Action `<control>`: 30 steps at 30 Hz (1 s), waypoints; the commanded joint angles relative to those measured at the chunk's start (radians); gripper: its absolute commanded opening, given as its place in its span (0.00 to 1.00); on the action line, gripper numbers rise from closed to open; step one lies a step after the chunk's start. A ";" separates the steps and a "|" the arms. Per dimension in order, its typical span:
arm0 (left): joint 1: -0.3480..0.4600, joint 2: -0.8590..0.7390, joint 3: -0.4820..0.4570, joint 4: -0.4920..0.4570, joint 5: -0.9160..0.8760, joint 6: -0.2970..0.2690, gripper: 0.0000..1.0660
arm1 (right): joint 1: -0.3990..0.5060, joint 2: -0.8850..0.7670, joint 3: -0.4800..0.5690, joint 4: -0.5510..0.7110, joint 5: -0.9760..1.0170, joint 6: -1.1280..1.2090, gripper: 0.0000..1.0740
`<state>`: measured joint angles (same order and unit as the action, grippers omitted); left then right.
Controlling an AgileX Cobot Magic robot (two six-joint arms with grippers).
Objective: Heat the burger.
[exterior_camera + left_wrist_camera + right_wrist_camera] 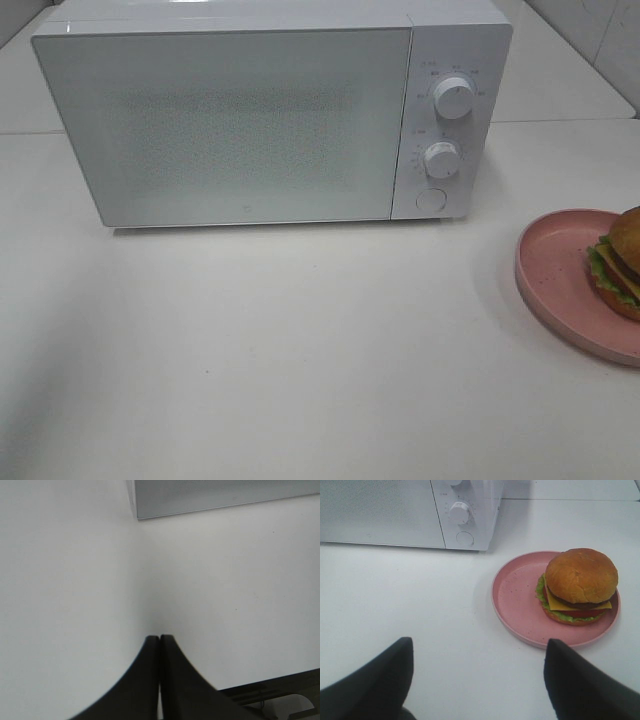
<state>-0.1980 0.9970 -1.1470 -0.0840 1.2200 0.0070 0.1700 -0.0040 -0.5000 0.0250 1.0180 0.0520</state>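
The burger (579, 586) has a golden-brown bun, yellow cheese, lettuce and tomato, and it sits on the right side of a round pink plate (517, 597). In the exterior high view the burger (622, 262) and the plate (557, 270) lie at the right edge, partly cut off. My right gripper (477, 650) stands open over the table, short of the plate, nothing between its fingers. My left gripper (159, 639) is shut and empty above bare table near the microwave's lower left corner (142, 510). Neither arm shows in the exterior high view.
A white microwave (240, 120) with its door closed stands at the back of the white table (300, 350). Two round knobs (453, 98) and a round button (431, 199) are on its right panel. A tiled wall rises at the far right.
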 commanded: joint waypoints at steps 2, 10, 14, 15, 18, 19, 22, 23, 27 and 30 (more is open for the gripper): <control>0.002 -0.132 0.079 0.000 0.061 -0.002 0.00 | -0.002 -0.027 0.002 0.002 -0.014 -0.001 0.63; 0.002 -0.470 0.247 0.000 0.060 -0.002 0.00 | -0.002 -0.027 0.002 0.002 -0.015 -0.001 0.64; 0.002 -0.665 0.332 -0.005 0.061 -0.002 0.00 | -0.002 -0.027 0.002 0.002 -0.015 -0.001 0.64; 0.002 -0.738 0.368 -0.001 0.060 -0.001 0.00 | -0.002 -0.027 0.002 0.002 -0.015 -0.001 0.64; 0.002 -0.822 0.425 0.004 0.051 -0.001 0.00 | -0.002 -0.027 0.002 0.002 -0.015 -0.001 0.64; 0.002 -0.822 0.425 0.004 0.051 -0.001 0.00 | -0.002 -0.027 0.002 0.002 -0.015 -0.001 0.64; 0.002 -0.903 0.488 0.003 0.030 -0.001 0.00 | -0.002 -0.027 0.002 0.002 -0.015 -0.001 0.64; 0.002 -0.926 0.512 0.003 0.017 0.003 0.00 | -0.002 -0.027 0.002 0.002 -0.015 -0.001 0.64; 0.002 -0.989 0.605 0.003 -0.040 0.003 0.00 | -0.002 -0.027 0.002 0.002 -0.015 -0.001 0.64; 0.002 -1.002 0.605 0.008 -0.099 0.009 0.00 | -0.002 -0.027 0.002 0.002 -0.016 0.000 0.64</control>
<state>-0.1980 0.0060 -0.5500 -0.0830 1.1730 0.0100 0.1700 -0.0040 -0.5000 0.0250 1.0180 0.0520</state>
